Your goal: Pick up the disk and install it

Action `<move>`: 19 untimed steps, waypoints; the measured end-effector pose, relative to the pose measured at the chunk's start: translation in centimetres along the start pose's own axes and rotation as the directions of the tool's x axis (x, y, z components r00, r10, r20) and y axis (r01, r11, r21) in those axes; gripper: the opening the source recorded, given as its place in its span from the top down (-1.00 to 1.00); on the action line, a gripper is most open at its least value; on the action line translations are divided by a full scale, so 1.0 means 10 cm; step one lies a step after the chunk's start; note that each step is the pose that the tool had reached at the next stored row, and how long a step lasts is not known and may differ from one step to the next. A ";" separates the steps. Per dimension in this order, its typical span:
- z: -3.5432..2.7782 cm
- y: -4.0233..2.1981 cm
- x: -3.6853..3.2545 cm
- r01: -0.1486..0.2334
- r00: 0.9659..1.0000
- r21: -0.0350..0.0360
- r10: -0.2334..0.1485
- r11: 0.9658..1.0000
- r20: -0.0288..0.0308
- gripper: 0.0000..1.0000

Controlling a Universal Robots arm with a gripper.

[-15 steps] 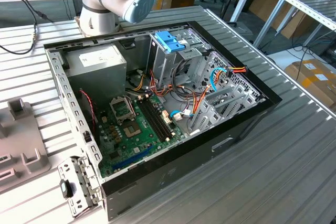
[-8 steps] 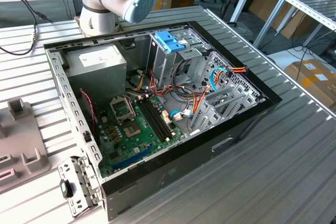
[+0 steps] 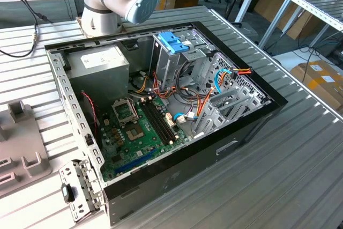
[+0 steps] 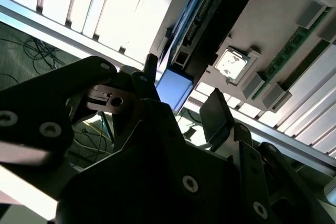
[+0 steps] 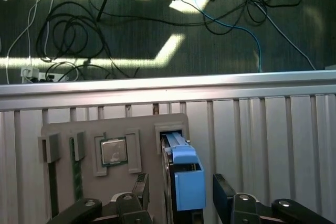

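Within grey holder (image 5: 105,125) slot: disk (image 5: 188,174) on edge; hand (image 5: 181,184) spread astride

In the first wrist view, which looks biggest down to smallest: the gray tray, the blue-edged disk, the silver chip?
1. gray tray
2. disk
3. silver chip
The disk stands nearer the camera, so it may look oversized.

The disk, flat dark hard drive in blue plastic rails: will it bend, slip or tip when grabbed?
Probably stiff: the flat dark blue-railed disk looks a solid slab. Its smooth blue plastic tab may slip in the gripper. Standing on edge in the grey holder, it might tip.
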State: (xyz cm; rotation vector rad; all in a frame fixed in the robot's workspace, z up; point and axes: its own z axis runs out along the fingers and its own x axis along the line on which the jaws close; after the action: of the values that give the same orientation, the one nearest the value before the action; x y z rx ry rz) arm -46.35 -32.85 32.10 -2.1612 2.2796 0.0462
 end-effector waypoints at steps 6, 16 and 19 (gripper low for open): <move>0.057 0.009 0.002 0.000 1.000 0.000 0.000 1.000 0.000 -0.20; 0.127 0.014 0.003 0.000 1.000 0.000 0.000 1.000 0.001 -0.20; 0.141 0.015 0.004 0.000 1.000 0.000 0.000 1.000 0.001 -0.20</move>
State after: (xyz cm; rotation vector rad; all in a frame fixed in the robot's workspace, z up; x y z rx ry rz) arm -46.53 -32.85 30.69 -2.1610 2.2793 0.0469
